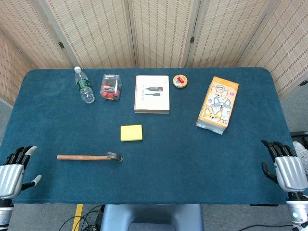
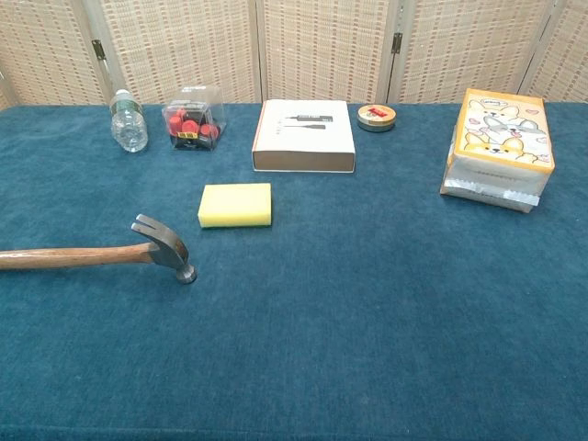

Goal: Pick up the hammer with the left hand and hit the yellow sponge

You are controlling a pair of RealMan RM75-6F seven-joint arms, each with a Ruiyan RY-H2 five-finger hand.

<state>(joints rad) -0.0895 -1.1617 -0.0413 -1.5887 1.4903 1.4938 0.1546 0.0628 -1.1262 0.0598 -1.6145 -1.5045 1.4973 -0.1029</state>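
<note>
A hammer [image 1: 89, 157] with a wooden handle and dark metal head lies flat on the blue table, head to the right; the chest view shows the hammer [image 2: 101, 253] at the left. The yellow sponge [image 1: 131, 133] sits just beyond the hammer head, seen as the sponge [image 2: 235, 205] in the chest view. My left hand [image 1: 14, 172] hangs at the table's front left corner, fingers apart and holding nothing, well left of the handle's end. At the front right edge my right hand [image 1: 285, 166] is also empty with fingers apart. Neither hand appears in the chest view.
Along the back stand a water bottle [image 1: 84, 85], a clear box of red pieces [image 1: 110, 87], a white box [image 1: 152, 94], a small round tin [image 1: 180, 81] and an orange cartoon carton [image 1: 218, 104]. Folding screens close off the rear.
</note>
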